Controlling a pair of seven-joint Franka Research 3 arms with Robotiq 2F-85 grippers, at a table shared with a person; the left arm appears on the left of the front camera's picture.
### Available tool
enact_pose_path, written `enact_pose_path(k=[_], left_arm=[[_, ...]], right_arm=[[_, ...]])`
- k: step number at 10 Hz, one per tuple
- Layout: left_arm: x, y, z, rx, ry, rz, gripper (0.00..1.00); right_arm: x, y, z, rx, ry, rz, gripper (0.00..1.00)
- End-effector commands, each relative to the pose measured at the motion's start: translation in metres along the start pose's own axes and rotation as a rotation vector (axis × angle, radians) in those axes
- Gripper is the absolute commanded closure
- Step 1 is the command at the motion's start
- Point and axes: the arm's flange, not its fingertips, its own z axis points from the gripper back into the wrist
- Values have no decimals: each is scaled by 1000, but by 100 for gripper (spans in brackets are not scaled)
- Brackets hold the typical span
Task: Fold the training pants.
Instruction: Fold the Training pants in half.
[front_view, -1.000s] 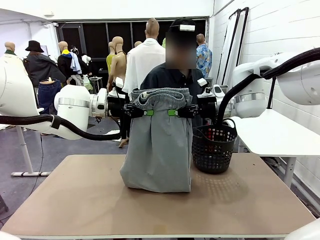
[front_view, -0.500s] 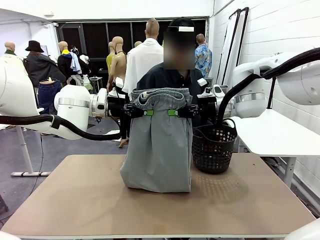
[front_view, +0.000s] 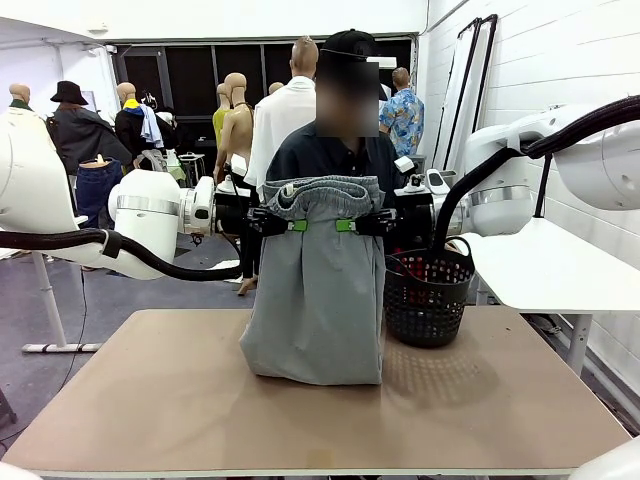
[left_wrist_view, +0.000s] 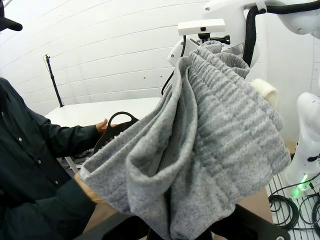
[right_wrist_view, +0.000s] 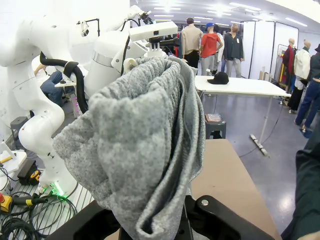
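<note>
Bright, even overhead light here; soft shadow under the basket (front_view: 428, 297) beside my claws. My wrist views bend at the edges, and the grey fabric (right_wrist_view: 145, 145) up close looks slightly soft.

Soft, matt grey knit training pants (front_view: 318, 290); black plastic mesh basket (front_view: 428, 300).

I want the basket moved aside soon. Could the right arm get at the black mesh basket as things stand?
Probably not yet. The right gripper is shut on the training pants, holding the waistband up together with the left gripper. The basket stands just below it, unobstructed, but the pants would drop.
</note>
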Motion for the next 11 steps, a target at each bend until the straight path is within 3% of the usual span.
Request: enact_pose_path(k=[1, 5, 11], left_arm=[[-1, -2, 1, 2, -21, -20, 100], [2, -1, 4, 4, -8, 17, 100], [-19, -34, 23, -3, 9, 130, 100]], right_arm=[[3, 1, 0, 10, -15, -2, 100], [0, -1, -5, 12, 3, -12, 100], [-30, 10, -23, 38, 42, -108, 100]])
